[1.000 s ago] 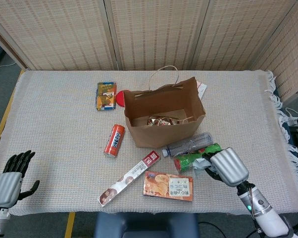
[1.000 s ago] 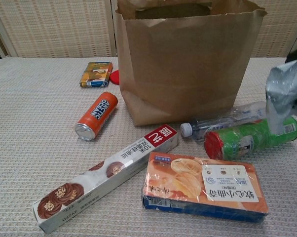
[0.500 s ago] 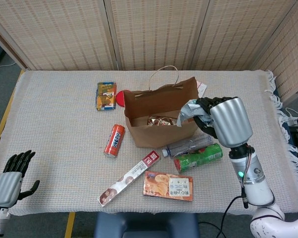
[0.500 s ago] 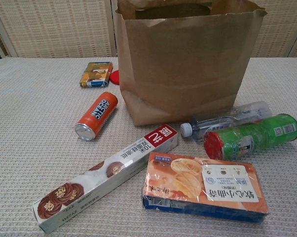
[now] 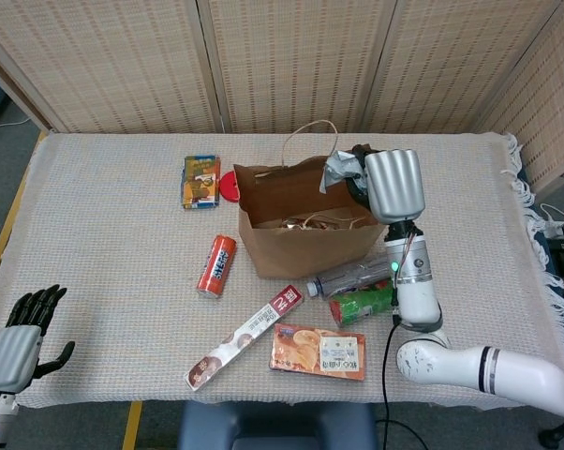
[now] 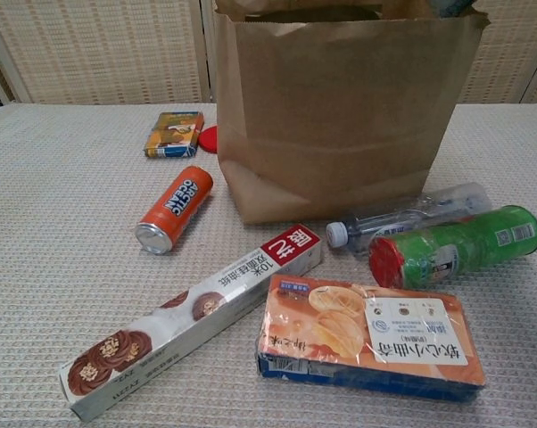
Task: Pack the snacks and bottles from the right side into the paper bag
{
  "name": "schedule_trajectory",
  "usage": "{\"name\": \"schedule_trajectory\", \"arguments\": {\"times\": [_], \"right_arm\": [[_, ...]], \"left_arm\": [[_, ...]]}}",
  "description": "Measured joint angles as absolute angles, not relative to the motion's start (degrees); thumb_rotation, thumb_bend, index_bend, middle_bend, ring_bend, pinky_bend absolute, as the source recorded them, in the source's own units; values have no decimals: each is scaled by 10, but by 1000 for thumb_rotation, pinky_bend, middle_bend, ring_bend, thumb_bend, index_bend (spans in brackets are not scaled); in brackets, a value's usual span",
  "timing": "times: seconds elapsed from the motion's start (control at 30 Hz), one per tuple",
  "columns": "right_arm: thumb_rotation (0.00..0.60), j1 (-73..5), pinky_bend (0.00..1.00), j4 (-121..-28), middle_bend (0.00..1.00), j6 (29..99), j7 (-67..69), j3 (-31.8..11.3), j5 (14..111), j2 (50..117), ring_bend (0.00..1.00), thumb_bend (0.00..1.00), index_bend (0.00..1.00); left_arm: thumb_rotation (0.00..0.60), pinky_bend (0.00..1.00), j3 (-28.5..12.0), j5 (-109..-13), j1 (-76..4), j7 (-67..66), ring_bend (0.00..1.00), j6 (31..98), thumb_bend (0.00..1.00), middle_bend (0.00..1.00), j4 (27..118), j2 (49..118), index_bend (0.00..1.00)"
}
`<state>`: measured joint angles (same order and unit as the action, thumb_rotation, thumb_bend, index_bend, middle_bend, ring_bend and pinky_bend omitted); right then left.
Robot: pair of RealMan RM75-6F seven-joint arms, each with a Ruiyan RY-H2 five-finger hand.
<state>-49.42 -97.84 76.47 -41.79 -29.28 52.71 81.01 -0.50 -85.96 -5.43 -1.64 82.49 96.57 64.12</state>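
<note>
Two tubes (image 6: 456,247) beside paper bag (image 5: 305,220); right robot hand (image 5: 376,183) holds silver packet (image 5: 340,169).

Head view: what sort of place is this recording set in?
Probably an indoor lab or office corner set up for packing trials: a table under a beige woven cloth, woven reed screen panels behind it, and grey carpet floor with cables at the edges.

My table (image 5: 104,234), woven cloth: paper bag (image 5: 305,239), orange can (image 5: 216,265), water bottle (image 5: 352,275), green canister (image 6: 460,245), two biscuit boxes.
</note>
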Motion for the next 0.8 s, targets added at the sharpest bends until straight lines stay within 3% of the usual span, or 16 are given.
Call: {"name": "schedule_trajectory", "arguments": {"times": [0.17,0.23,0.3,0.4,0.47,0.57,0.8], "right_arm": [[600,-533,881,-933,753,764,-409,-289,529,862,773,485,851],[600,-538,866,-930,752,763,-414,-285,526,870,740,485,804],[600,-540,734,-934,656,760,-421,-281,516,872,585,447,611],[600,-541,431,-947,351,753,-433,-275,497,870,262,284,189],[600,-541,311,-959,209,750,-440,-275,479,866,133,204,26],[600,-536,272,-984,134,755,-443,-282,458,852,86,164,0],[600,-510,266,-1048,129,776,-417,-298,459,801,85,157,0]], "left_arm": [[600,21,-6,-854,-55,-6,0,820,339,0,965,638,0],[600,21,-6,-853,-56,-4,0,818,339,0,966,636,0],[600,20,-6,-853,-56,-4,0,818,339,0,966,635,0],[600,20,-5,-855,-56,-5,0,818,339,0,966,635,0],[600,20,-5,-855,-55,-5,0,819,339,0,966,635,0],[600,20,-4,-855,-55,-5,0,820,339,0,967,635,0],[600,21,-4,-856,-53,-15,0,824,339,0,967,637,0]]}}
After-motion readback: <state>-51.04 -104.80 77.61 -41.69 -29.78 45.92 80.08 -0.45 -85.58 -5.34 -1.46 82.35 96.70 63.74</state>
